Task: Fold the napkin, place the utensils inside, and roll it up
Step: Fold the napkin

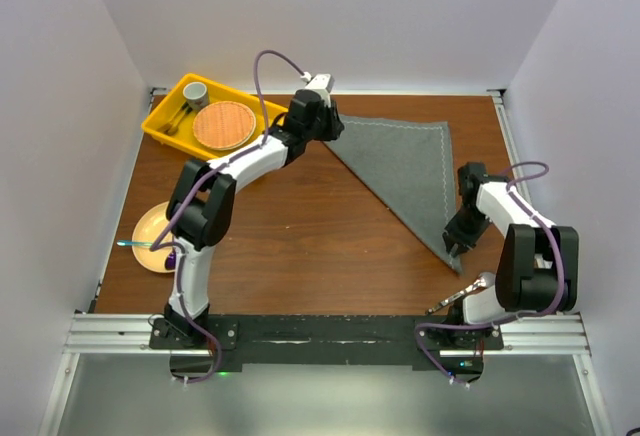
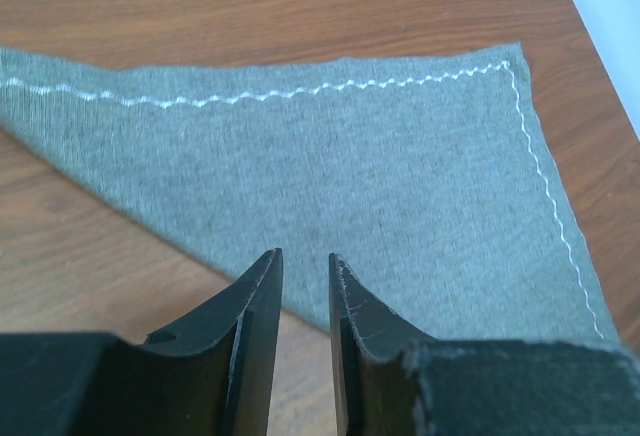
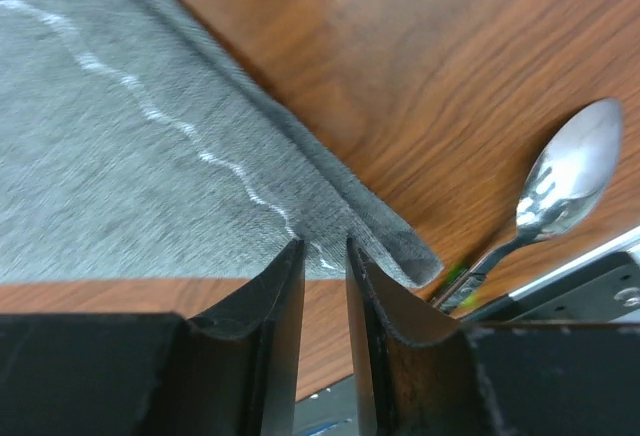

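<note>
While the napkin (image 1: 405,171) lies on the table (image 1: 300,236) as a folded triangle, each arm stands at one end of its long fold. The left gripper (image 2: 305,261) is over the far-left end. Its jaws are drawn in to a narrow slit, with the folded edge running just beyond the tips. The right gripper (image 3: 325,246) is at the napkin's near tip, equally narrow. The doubled hem and its pale stitching lie right at the fingertips. Neither wrist view shows cloth pinched between the jaws, so neither has hold of anything.

A spoon (image 3: 560,181) rests just past that near tip, close beside the napkin.

Several things could go wrong from here. A jaw that catches only the upper layer would open the fold when lifted. A jaw that closes short of the cloth would pinch nothing and scrape the wood. If only one corner is held, pulling would skew the triangle. The right arm, working so near the spoon, could knock it off the table's edge.
</note>
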Tool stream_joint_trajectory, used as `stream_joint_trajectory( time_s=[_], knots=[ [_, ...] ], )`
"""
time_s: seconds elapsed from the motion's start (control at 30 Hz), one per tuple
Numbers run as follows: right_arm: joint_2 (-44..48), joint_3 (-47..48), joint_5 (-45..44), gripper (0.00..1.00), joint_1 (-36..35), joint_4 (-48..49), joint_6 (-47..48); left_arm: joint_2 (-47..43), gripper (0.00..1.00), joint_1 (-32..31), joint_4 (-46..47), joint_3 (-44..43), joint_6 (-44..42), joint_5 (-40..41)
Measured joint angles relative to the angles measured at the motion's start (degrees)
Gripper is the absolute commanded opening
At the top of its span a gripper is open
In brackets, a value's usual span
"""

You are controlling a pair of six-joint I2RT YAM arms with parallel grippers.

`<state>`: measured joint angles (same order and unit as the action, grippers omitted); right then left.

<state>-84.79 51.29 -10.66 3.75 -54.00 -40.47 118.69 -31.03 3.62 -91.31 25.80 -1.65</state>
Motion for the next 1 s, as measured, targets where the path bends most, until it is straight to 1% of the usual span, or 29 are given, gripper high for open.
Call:
stream_joint_trajectory(
  time_s=[0.1,0.13,0.2,0.27,0.33,0.43,0.5,0.63,0.73,0.8,1.0],
  knots=[
    [0.11,-4.22,0.83,0.26,0.31,2.1,-1.81,2.12,0.29,-0.04,0.15,-3.13,-0.74,0.46],
    [0.11,-5.22,1.16,0.24,0.42,2.4,-2.03,2.62,0.29,-0.04,0.22,-4.07,-1.03,0.83],
    [0.09,-6.43,1.27,0.25,0.76,2.21,-2.19,3.43,0.25,-0.02,0.35,-5.6,-1.53,1.38],
    [0.31,-6.1,1.09,0.26,0.92,1.68,-1.95,4.48,0.21,0.0,0.46,-7.19,-2.05,1.95],
    [1.77,-5.33,0.74,0.28,1.05,0.94,-1.46,5.86,0.2,0.04,0.48,-8.96,-2.93,2.51],
    [6.58,-3.04,0.15,0.32,1.09,0.9,-0.79,8.57,0.18,0.26,0.52,-12.15,-4.24,3.82],
    [7.65,-1.66,0.39,0.33,1.11,1.51,-0.66,10.71,0.12,0.61,0.33,-14.71,-5.14,4.46],
    [2.56,-0.17,2.99,0.35,1.16,4.13,0.35,14.51,0.1,1.49,-0.17,-18.71,-7.54,5.79],
    [-0.81,-0.17,4.59,0.35,1.16,5.62,1.99,16.35,0.07,2.21,-0.39,-19.85,-8.98,6.82],
    [-1.2,-0.15,5.6,0.35,1.16,6.23,2.89,17.33,0.05,2.78,-0.42,-20.24,-9.55,7.56],
    [-1.2,0.02,7.39,0.35,1.16,7.56,4.5,21.05,0.04,5.2,-0.39,-21.86,-9.92,8.92]
  ],
)
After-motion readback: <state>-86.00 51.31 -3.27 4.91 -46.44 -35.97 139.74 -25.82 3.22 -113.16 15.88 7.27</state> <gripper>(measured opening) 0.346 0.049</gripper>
